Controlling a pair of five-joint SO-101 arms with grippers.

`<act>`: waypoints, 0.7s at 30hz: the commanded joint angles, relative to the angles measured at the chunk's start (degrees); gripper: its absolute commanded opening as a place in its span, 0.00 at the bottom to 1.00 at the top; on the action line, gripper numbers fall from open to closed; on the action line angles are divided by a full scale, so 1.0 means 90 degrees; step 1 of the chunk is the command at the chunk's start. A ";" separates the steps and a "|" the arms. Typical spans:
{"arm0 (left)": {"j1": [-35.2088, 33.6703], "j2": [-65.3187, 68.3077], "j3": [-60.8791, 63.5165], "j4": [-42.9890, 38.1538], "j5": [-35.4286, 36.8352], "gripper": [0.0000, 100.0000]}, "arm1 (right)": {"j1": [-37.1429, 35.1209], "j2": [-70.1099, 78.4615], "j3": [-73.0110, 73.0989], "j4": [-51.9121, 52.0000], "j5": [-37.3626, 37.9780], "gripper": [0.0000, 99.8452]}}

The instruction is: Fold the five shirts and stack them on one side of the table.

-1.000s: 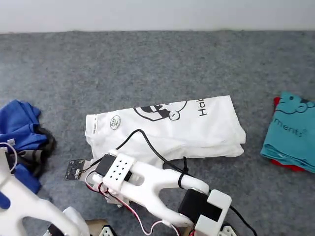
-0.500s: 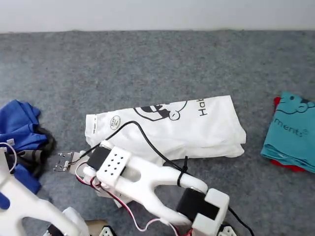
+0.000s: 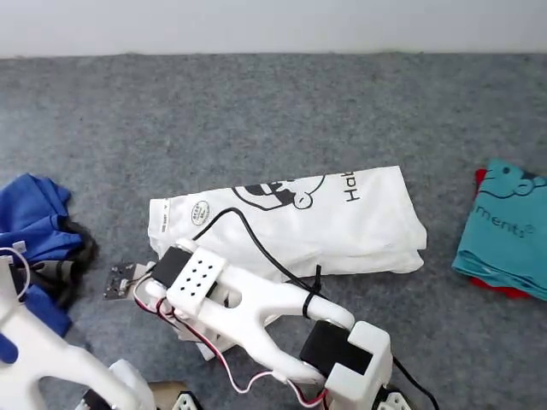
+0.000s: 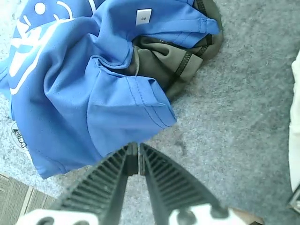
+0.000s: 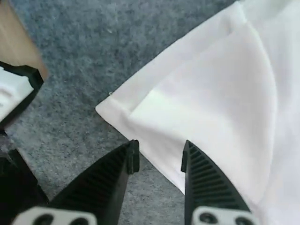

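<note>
The right gripper [image 5: 159, 151] hangs with its ribbed black fingers parted and holding nothing, straddling the near-left corner of the folded white cotton T-shirt with black print [image 5: 220, 89] at the table's middle. The left gripper [image 4: 138, 154], pinched closed and empty, hangs over the grey felt tabletop [image 4: 243, 122] on the near side of the crumpled blue shirt [image 4: 70, 89] at the left edge. Compared with a second ago, the right arm's wrist has risen a little over the white shirt's near edge.
</note>
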 commanded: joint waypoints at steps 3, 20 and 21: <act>-0.0010 -0.0098 -0.0005 -0.0010 -0.0049 0.02 | 0.0063 0.0142 -0.0264 -0.0347 0.0078 0.16; -0.0010 -0.0098 0.0298 -0.0283 -0.0049 0.02 | 0.0044 0.0864 -0.0879 0.0171 0.0420 0.01; 0.0000 -0.0107 0.0386 -0.0332 -0.0049 0.02 | 0.0005 0.0855 -0.0967 0.0239 0.0420 0.01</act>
